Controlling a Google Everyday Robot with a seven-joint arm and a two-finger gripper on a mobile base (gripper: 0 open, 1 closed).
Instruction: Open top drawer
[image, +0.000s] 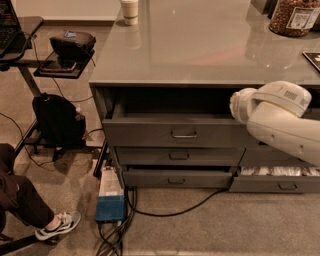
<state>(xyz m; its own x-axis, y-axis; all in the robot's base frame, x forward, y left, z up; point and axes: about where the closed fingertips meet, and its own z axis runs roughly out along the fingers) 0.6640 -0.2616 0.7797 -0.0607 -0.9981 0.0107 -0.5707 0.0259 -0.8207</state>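
As top drawer (182, 132) gapes, arm (280, 122) hides gripper.

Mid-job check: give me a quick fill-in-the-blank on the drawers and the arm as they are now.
The top drawer is pulled partly ___.
Directly under it, ___ shallower drawers sit in the same stack.
The white arm comes in from the picture's ___ side, its end beside the top drawer; the gripper is not visible, hidden by the arm.
Missing words: open; two; right.

Office, likely (laptop (5, 22), backpack (57, 120)).
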